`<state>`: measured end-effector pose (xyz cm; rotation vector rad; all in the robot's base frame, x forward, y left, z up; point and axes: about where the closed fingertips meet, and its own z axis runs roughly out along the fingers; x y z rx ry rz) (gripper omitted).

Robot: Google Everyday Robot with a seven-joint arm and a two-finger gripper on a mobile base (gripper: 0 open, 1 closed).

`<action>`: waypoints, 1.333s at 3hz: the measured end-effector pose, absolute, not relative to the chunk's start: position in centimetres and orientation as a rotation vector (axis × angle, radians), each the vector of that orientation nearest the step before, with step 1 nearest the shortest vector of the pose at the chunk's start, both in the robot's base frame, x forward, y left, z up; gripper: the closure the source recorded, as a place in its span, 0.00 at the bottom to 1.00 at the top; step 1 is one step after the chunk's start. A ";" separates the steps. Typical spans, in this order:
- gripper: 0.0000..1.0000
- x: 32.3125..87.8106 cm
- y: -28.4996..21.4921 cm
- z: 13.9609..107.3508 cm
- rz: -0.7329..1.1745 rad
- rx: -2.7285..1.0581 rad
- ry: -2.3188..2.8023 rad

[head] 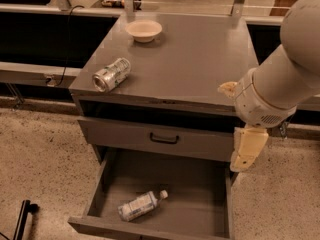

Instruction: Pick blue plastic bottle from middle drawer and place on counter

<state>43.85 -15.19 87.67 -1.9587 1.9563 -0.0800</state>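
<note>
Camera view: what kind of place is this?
Probably a robot test lab: a grey cabinet with an open drawer holding a bottle, a speckled floor, and the gripper hanging beside the cabinet.

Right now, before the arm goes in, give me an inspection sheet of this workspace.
Surface: broad matte grey counter, bearing two objects.
Job's things: small clear plastic bottle with pale blue label lies on its side, front left in the open shallow grey drawer.
Clutter: crushed silver can at counter's front left; round cream bowl at its back.
Gripper: cream gripper hangs right of the drawer, touching nothing.
Cables: thin dark cable drops left of the cabinet.
Surroundings: speckled floor; closed drawer front with black handle.
</note>
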 end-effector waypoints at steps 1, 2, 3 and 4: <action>0.00 44.3 -10.9 83.9 0.048 -2.007 1.884; 0.00 43.4 -4.5 78.5 0.173 -2.094 1.752; 0.00 42.9 -0.6 74.8 0.341 -2.137 1.624; 0.00 42.6 -1.1 74.9 0.320 -2.167 1.620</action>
